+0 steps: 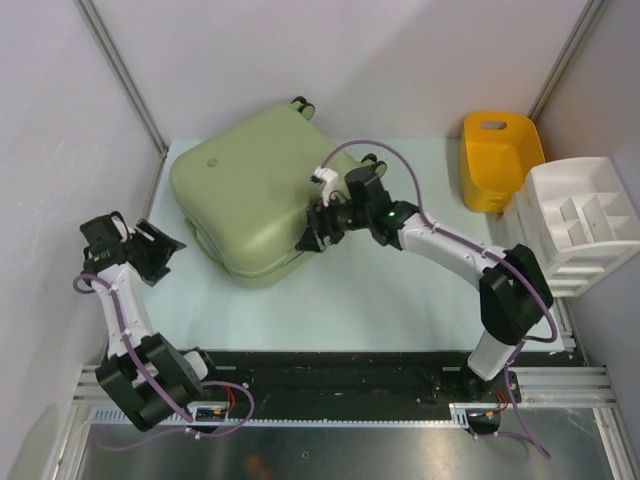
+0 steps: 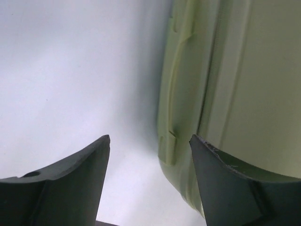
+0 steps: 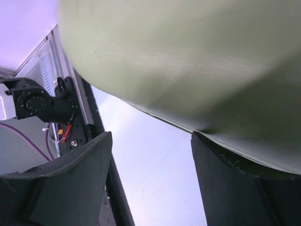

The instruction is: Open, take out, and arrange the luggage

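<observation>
Luggage (image 1: 250, 185) flat, closed — long axis diagonal, wheels (image 1: 300, 103) toward far-right corner

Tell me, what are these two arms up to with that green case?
Two robot arms are set to open a pale green suitcase, which lies shut on the table. The right pincer is open right at its near edge. The left pincer is open beside the case, not touching it.
</observation>
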Controlling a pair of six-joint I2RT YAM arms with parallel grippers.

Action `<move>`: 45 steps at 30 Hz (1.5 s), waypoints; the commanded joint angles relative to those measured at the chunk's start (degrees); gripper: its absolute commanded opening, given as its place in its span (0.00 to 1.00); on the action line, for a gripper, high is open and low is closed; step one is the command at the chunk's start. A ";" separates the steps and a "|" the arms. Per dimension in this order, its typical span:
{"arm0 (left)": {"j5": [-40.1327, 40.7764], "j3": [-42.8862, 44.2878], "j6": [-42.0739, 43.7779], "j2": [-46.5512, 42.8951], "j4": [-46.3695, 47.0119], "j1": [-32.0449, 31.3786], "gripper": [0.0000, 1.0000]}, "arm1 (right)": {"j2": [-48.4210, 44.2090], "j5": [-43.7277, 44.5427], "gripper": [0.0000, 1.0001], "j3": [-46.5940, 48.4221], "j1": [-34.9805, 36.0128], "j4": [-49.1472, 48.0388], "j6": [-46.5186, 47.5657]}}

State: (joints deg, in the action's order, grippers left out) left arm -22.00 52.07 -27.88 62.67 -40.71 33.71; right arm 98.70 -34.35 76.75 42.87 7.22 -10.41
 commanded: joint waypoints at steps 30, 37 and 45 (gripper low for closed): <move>6.35 23.32 18.02 39.88 5.73 -22.11 0.00 | -18.98 -4.06 0.80 -37.26 -37.25 -29.96 2.33; 3.55 29.66 19.18 45.96 3.36 -22.38 0.00 | -13.89 -1.43 0.69 -42.91 -32.07 -54.41 3.64; -0.15 27.56 15.93 45.87 3.36 -22.46 0.00 | -7.82 10.50 0.64 -41.95 -18.80 -63.74 10.24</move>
State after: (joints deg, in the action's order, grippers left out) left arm -15.33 79.35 -14.94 107.81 -43.66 14.20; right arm 87.79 -32.01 33.61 19.62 -46.41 -4.21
